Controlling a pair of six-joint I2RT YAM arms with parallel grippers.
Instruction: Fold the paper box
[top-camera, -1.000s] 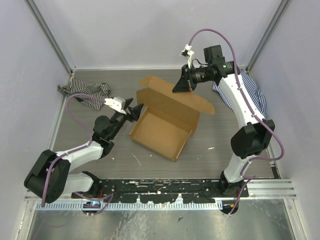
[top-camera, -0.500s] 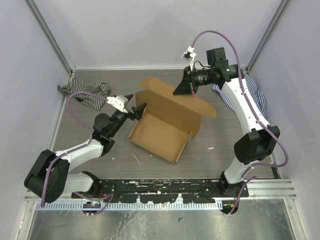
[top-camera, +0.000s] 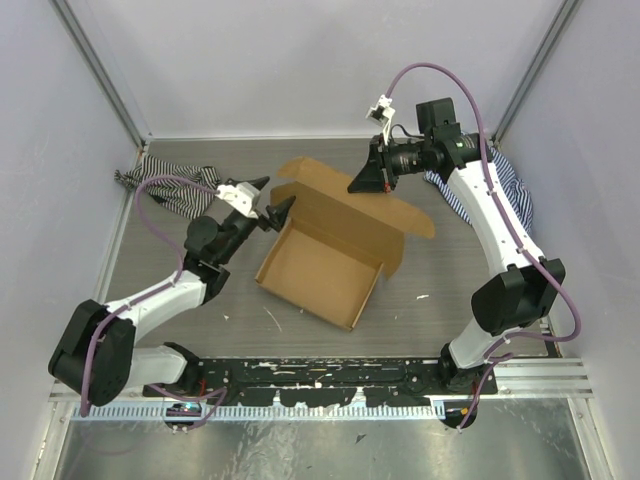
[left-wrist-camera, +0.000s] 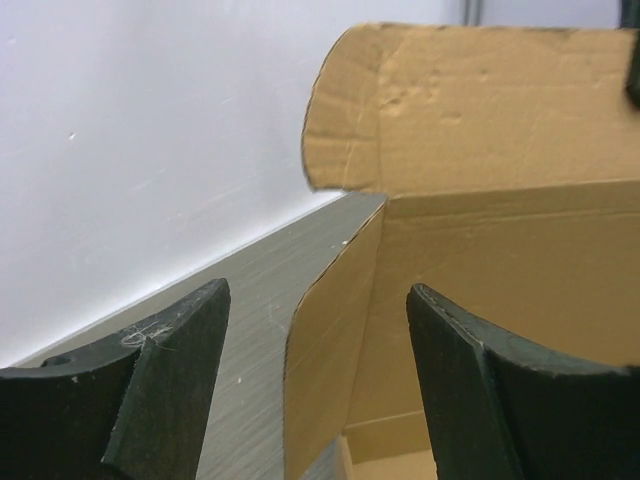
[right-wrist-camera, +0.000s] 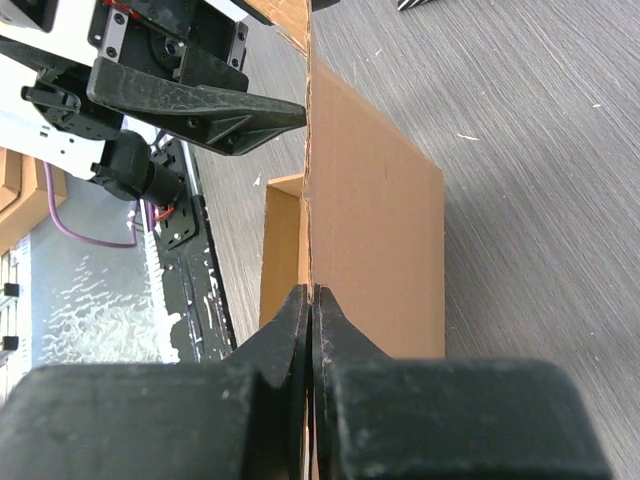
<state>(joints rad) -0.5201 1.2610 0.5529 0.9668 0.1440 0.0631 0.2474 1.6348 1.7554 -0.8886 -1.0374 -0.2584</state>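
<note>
The brown cardboard paper box (top-camera: 325, 262) sits mid-table, its tray formed and its lid panel (top-camera: 350, 203) standing up at the back. My right gripper (top-camera: 358, 183) is shut on the top edge of that lid panel (right-wrist-camera: 375, 250). My left gripper (top-camera: 272, 200) is open at the box's left rear corner. In the left wrist view the lid panel's left side flap (left-wrist-camera: 335, 340) stands between its fingers (left-wrist-camera: 175, 380), untouched, with a rounded lid flap (left-wrist-camera: 345, 120) above.
A striped cloth (top-camera: 170, 185) lies at the back left of the table and another (top-camera: 510, 195) at the back right behind the right arm. Pale enclosure walls (top-camera: 300, 60) stand close behind the box.
My left gripper has moved up and back toward the box's left rear corner. My right gripper has held its grip on the lid panel and risen slightly.
</note>
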